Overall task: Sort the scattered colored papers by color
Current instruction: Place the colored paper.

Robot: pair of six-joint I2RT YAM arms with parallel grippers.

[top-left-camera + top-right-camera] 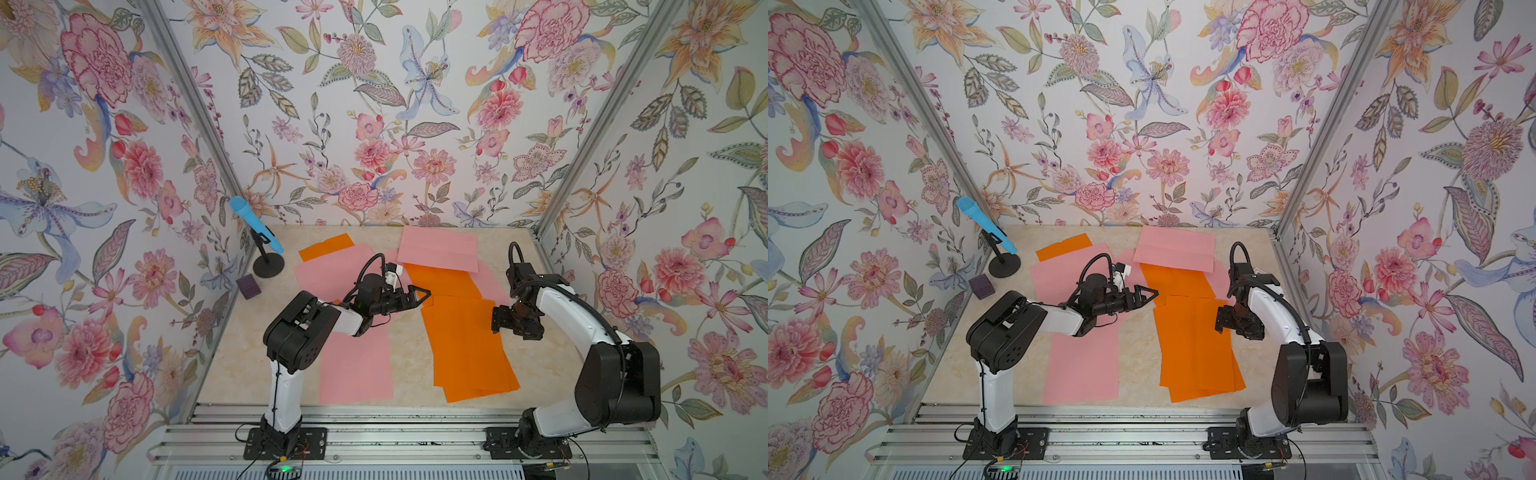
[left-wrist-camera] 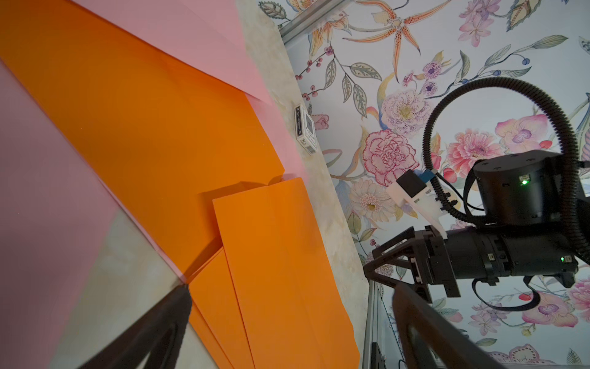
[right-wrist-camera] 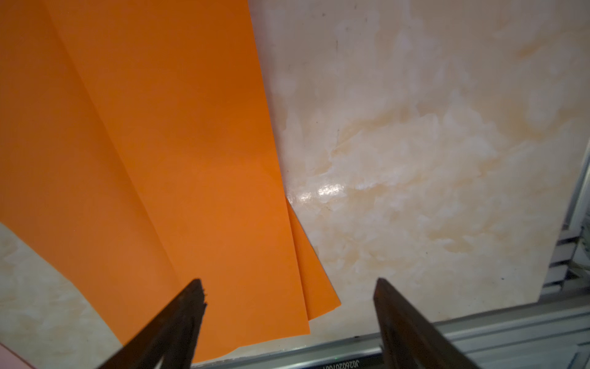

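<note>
Stack of bright orange creased paper sheets (image 1: 469, 345) on marbled beige bench (image 1: 249, 353); right jaws wide open, empty, at stack's edge. Left jaws open, empty, above stray orange sheet (image 1: 449, 282) beyond stack, amid light pink paper sheets (image 1: 357, 365). Orange pile likely underway; next move calls for pinching stray's edge.

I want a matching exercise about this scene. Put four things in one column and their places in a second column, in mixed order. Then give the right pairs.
Things:
1. front pink sheet
2. orange stack
3. purple block
4. blue tube on a stand

Places:
a. near edge, toward the right side
b. far left corner
c. near edge, toward the left side
d. by the left wall, a little nearer than the stand

Pairs: 1-c, 2-a, 3-d, 4-b
</note>
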